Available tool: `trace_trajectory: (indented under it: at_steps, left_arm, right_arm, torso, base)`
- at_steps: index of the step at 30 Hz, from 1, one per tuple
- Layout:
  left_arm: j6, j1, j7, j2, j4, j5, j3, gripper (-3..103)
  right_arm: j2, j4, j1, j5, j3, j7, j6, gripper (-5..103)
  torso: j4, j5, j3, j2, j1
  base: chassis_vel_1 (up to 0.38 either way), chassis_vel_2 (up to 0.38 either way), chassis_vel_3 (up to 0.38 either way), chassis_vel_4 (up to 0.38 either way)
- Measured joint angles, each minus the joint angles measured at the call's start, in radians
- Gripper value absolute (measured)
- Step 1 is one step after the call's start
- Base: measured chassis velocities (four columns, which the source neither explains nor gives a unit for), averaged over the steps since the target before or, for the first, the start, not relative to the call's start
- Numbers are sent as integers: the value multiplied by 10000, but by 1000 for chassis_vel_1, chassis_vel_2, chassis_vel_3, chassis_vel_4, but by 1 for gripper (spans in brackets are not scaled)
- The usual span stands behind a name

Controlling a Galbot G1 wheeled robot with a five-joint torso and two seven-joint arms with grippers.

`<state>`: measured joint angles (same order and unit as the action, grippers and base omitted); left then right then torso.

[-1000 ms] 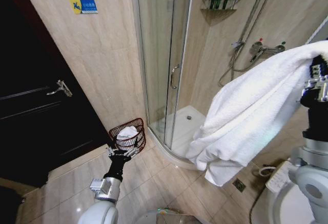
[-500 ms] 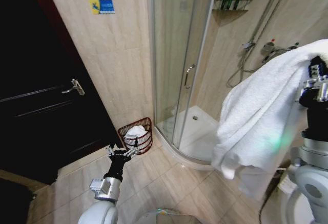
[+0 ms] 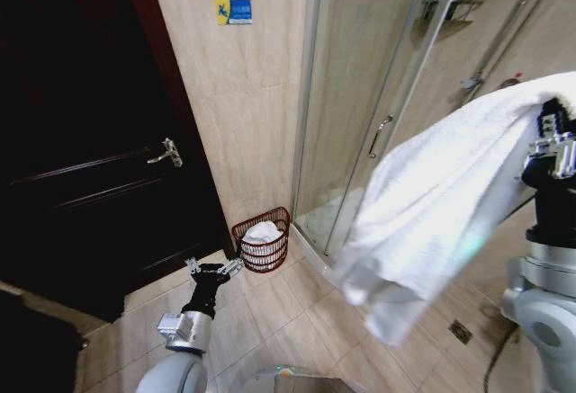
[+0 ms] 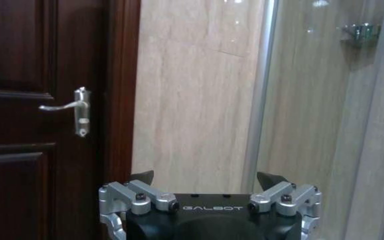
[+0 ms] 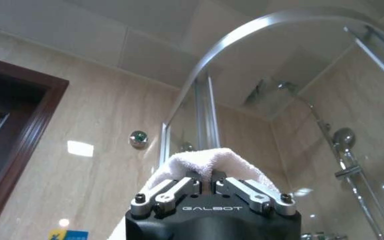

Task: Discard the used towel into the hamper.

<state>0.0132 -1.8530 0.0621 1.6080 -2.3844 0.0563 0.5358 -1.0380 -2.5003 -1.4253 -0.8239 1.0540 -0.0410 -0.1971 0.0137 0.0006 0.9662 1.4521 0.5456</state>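
At the right edge of the head view, the right claw [image 3: 551, 141] is raised high and clenched on the white towel [image 3: 441, 195], which drapes from it down and leftward across the right half of the frame, its lower corner hanging above the tiled floor [image 3: 270, 330]. From the right wrist view, the right claw's fingers [image 5: 178, 190] are pressed together with a fold of the towel [image 5: 209, 160] bulging up between and over them.

Lower centre of the head view, the hamper [image 3: 263, 242] stands on the floor against the beige tiled wall [image 3: 243, 114], between the dark wooden door [image 3: 90, 168] and the glass shower enclosure [image 3: 360, 96]. It is upright, and a white cloth [image 3: 263, 230] lies inside it, reaching up to the rim.

Just below and left of the hamper in the frame, the left claw [image 3: 213, 269] is held low and forward, its jaws spread and holding nothing, apart from the hamper. In the left wrist view, the left claw's two dark fingertips [image 4: 142, 176] stand wide apart, facing the wall between the door with its silver lever handle [image 4: 72, 107] and the shower's metal frame.
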Motion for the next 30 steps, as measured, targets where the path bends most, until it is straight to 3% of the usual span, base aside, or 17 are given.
trace_trajectory:
  at_steps: [30]
  left_arm:
    - [0,0,1,1,0,0,1,100]
  right_arm:
    - [-14,4,-57,46,-101,82,-47,8]
  torso:
    - [0,-5,-1,-2,1]
  base:
    - [53,54,64,63]
